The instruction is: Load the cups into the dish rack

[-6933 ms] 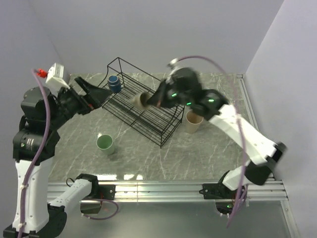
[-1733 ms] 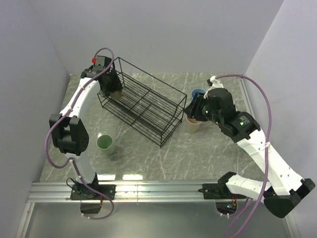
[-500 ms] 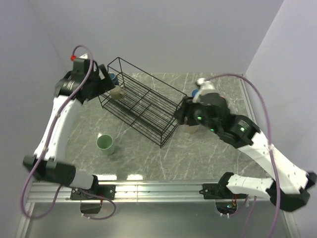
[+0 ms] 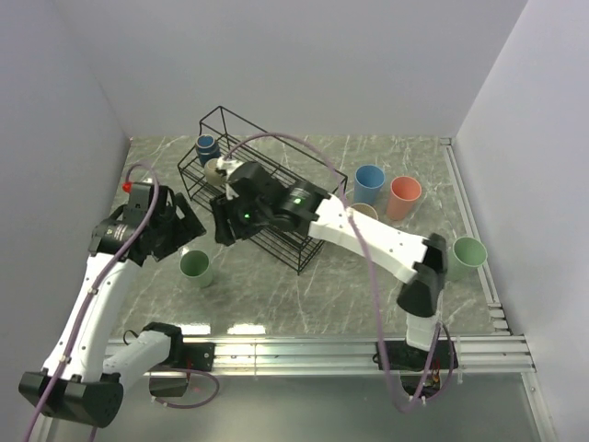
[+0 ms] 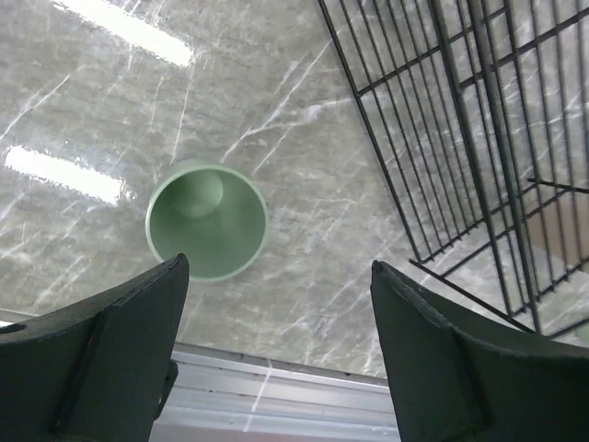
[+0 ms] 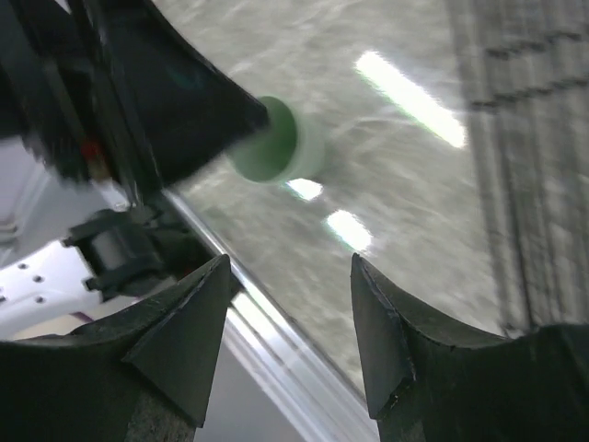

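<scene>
Pale-green matte tumbler [image 5: 207,221] is standing upright, mouth up, just below my left claw [image 5: 276,267], which is hanging wide open and empty; that arm is nearer. My right claw [image 6: 290,262] is gaping too, holding nothing, beside the long black wire dish rack [image 4: 276,198]. I'm counting seven cups [image 4: 369,182]: five on the grey marbled table [image 4: 322,285], two inside the rack's far end.

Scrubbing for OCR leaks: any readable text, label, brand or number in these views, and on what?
None readable in any view.
The pale-green cup, blue cup and salmon-pink cup are plain; the dish rack is bare wire.
The right arm shows only a green indicator light, no lettering.
</scene>
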### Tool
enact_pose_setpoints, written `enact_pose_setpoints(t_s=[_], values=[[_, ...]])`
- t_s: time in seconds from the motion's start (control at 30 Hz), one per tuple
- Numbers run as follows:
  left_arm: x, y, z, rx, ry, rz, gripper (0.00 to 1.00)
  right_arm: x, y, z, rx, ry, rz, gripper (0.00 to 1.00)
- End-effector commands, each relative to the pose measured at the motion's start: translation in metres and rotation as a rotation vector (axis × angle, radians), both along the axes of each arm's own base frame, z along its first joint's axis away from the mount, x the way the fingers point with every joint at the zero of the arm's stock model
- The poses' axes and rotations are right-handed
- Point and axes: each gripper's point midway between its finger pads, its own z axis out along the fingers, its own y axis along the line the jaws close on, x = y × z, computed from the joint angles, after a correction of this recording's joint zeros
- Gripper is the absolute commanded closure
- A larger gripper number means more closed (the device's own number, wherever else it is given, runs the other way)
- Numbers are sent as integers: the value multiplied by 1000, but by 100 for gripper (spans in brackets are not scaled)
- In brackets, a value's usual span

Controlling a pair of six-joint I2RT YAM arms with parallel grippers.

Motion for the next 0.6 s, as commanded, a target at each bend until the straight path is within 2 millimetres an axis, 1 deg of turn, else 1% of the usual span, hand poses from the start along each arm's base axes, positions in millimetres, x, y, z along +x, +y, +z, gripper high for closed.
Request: enact_pose_setpoints(t_s=[0.0,0.03,0.07,0.1,0.13,0.17,0.2,0.23,0.3,0.33,0.37,0.4,0.43,0.47,0.5,0.57], values=[[-2,2,36,-42,-100,48,15,-24,31,-2,44,95,124,39],[-6,4,41,-36,-106,52,15,-24,39,-14,41,121,129,39],[-8,7,49,-30,-123,64,14,-27,44,-21,41,146,142,39],[-10,14,61,-10,-154,87,14,-28,47,-26,42,161,145,39],[-13,18,65,-1,-162,103,15,-27,52,-38,32,181,144,39],[-20,22,66,11,-150,117,15,-25,55,-42,29,188,138,39],[-24,25,73,14,-172,128,16,-26,57,-46,24,198,140,39],[-28,29,75,23,-177,146,15,-26,61,-56,15,218,137,39],[-37,30,77,14,-189,154,16,-28,67,-63,16,238,145,39],[-39,30,77,8,-192,155,16,-30,72,-71,10,245,149,39],[-41,29,75,-3,-187,156,16,-30,76,-72,14,244,152,39],[-45,27,75,-18,-192,146,16,-32,79,-81,0,251,151,39],[-45,26,74,-22,-189,146,17,-30,81,-86,-9,251,142,39],[-47,25,73,-29,-185,145,17,-28,84,-86,-7,246,134,39],[-49,25,73,-32,-184,142,17,-24,85,-94,-22,244,114,39],[-52,24,73,-35,-180,137,17,-20,89,-98,-15,255,90,39]])
